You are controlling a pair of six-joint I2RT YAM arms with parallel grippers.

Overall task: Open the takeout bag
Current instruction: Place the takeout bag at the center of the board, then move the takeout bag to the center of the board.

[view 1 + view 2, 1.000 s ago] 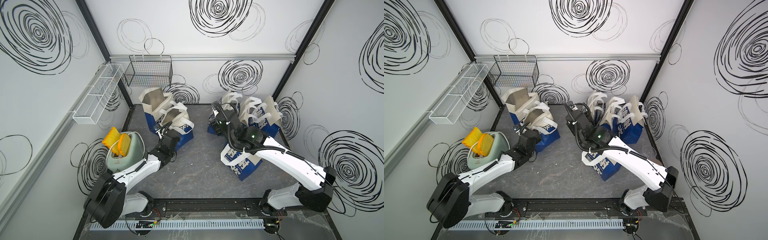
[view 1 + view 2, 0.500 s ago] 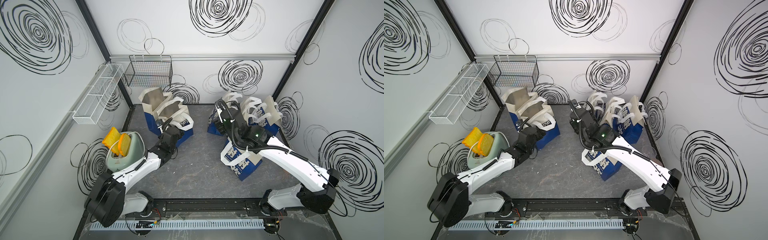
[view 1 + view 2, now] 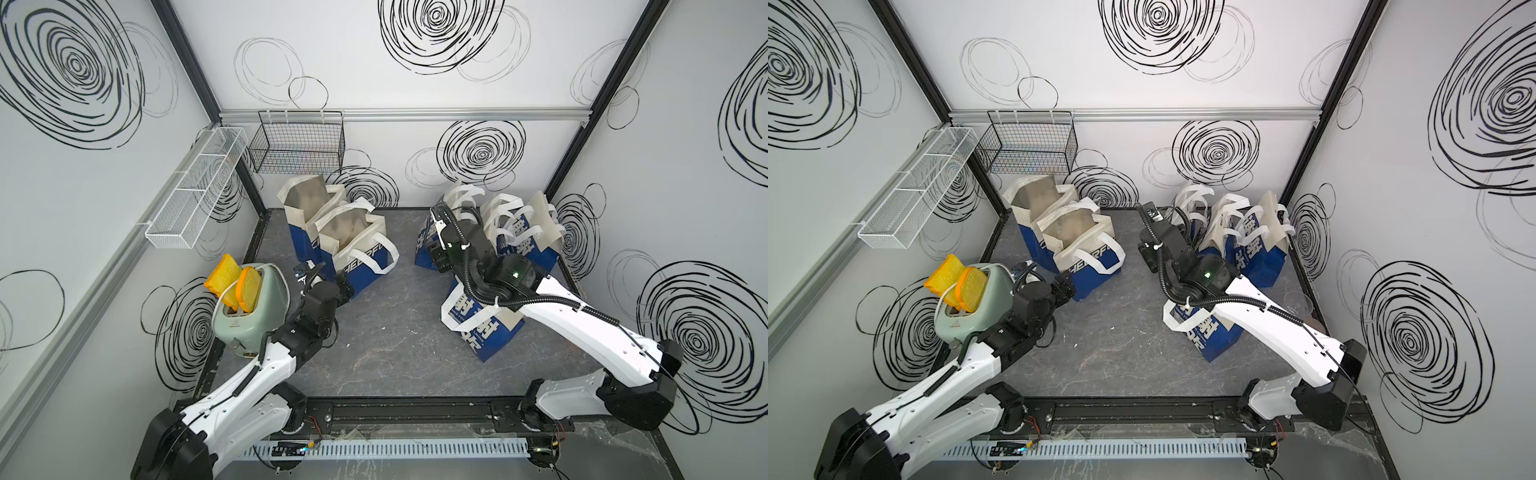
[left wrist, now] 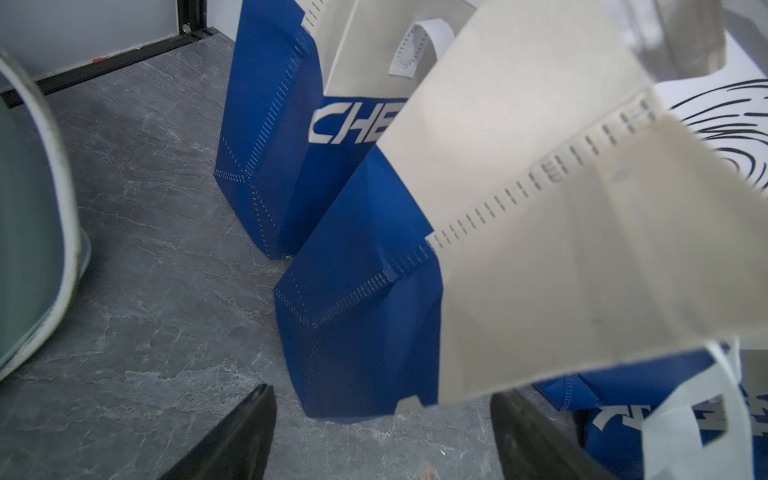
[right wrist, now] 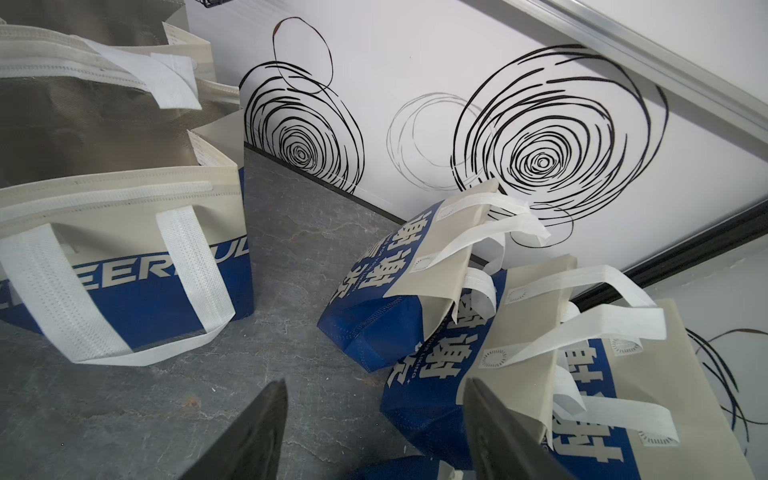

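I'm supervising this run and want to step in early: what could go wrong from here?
The open left end effector sits low beside the nearer opened bag; pushing in could tip it. The right end effector, also open, faces leaning flat bags; a nudge could topple them. The toaster crowds the left arm.

Right arm (image 3: 582,332) hides part of front bag (image 3: 486,336)

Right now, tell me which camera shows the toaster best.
A top view: the green toaster shows nearly whole, with two yellow toast slices sticking out. Both top views show it alike. The left wrist view catches only its curved edge; the right wrist view misses it.
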